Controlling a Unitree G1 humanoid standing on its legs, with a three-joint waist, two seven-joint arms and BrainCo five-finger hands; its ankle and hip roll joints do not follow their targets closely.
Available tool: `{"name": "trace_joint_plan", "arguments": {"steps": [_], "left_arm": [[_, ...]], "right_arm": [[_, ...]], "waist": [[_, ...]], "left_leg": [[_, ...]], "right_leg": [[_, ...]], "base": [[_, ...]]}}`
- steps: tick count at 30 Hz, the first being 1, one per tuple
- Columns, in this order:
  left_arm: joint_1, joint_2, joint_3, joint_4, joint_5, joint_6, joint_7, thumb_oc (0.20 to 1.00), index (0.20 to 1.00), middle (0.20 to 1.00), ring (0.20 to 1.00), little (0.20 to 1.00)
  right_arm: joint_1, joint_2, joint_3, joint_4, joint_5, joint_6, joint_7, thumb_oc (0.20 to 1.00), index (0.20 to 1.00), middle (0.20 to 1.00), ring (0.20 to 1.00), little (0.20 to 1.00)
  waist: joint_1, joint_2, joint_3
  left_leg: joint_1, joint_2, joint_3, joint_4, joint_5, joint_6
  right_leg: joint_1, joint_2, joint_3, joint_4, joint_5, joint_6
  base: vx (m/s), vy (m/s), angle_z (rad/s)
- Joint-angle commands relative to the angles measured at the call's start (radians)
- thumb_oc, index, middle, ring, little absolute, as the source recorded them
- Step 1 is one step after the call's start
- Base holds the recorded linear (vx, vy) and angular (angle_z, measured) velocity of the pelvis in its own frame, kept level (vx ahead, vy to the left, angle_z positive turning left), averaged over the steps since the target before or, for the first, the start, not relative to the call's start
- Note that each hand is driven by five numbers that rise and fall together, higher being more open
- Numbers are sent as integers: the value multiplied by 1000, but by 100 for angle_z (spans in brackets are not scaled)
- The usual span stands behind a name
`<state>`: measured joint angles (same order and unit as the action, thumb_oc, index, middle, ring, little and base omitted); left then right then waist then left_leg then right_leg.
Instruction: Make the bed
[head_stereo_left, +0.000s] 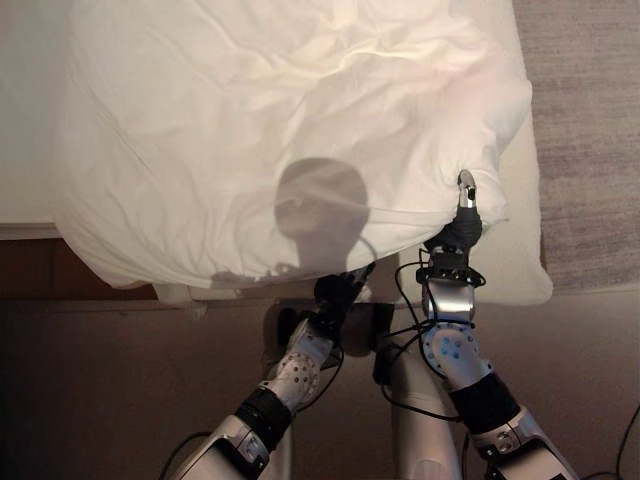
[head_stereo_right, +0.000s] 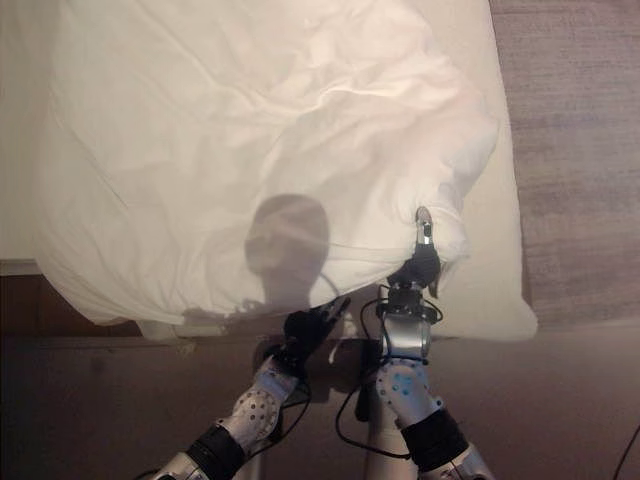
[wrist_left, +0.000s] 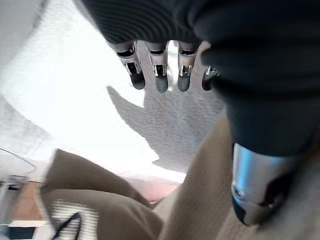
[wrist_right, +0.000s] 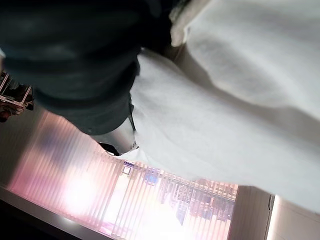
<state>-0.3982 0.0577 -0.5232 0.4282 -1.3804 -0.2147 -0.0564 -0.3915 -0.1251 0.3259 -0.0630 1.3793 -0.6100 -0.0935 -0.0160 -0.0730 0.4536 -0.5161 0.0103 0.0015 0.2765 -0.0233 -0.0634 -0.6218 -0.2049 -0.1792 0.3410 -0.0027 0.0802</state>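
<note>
We see a white duvet (head_stereo_left: 290, 140) bunched and rumpled on the bed (head_stereo_left: 525, 230), its wrinkled bulk covering most of the mattress, w/ its near edge hanging over the bed's near side. A strip of bare cream sheet shows along the bed's right side, next to grey carpet (head_stereo_left: 590, 120). Dark floor (head_stereo_left: 100, 390) lies in front of the bed, nearest the robot.

Right robot hand (head_stereo_left: 464, 205) is up at the duvet's near right corner, pressed into the cloth. One silver dark-tipped finger sticks up against the fabric; folds pull tight from that spot toward the duvet's middle. The other fingers are buried in cloth. In the right wrist view the duvet (wrist_right: 240, 100) drapes right over the dark cover, w/ only a bit of silver finger poking out below it, and that hand is clamped on the cloth.

Left robot hand (head_stereo_left: 338, 295) sits lower, at the duvet's hanging near edge, approx. under the middle of the bed's near side. In the left wrist view its fingers (wrist_left: 161, 75) run out straight in a row, thumb apart, nothing held between them. Past the fingertips we see white duvet (wrist_left: 65, 95) and the hand's shadow.
</note>
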Motion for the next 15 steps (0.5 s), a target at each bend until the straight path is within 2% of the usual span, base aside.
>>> {"name": "trace_joint_plan", "arguments": {"steps": [1, 9, 15], "left_arm": [[-18, -67, 56, -13, -63, -56, -10, 1000, 1000, 1000, 1000, 1000], [-5, -59, 129, -20, -75, -88, -38, 1000, 1000, 1000, 1000, 1000], [25, -33, 137, -13, -39, -69, -56, 1000, 1000, 1000, 1000, 1000]], "right_arm": [[-28, 7, -26, -141, -30, -40, 93, 200, 200, 200, 200, 200], [-13, 4, -68, -151, -41, -44, 116, 200, 200, 200, 200, 200], [-9, -4, -87, -156, -51, -41, 129, 200, 200, 200, 200, 200]], "waist": [[-21, 0, -59], [-14, -1, -57], [-8, 1, -55]], "left_leg": [[-44, -47, 15, -9, 18, 55], [-44, -49, 13, -4, 15, 55], [-45, -49, 10, -2, 13, 57]], "right_leg": [[19, 44, 42, -13, 47, 48], [23, 44, 37, -12, 45, 48], [23, 42, 36, -12, 45, 47]], "base": [[0, 0, 0], [0, 0, 0], [0, 0, 0]]}}
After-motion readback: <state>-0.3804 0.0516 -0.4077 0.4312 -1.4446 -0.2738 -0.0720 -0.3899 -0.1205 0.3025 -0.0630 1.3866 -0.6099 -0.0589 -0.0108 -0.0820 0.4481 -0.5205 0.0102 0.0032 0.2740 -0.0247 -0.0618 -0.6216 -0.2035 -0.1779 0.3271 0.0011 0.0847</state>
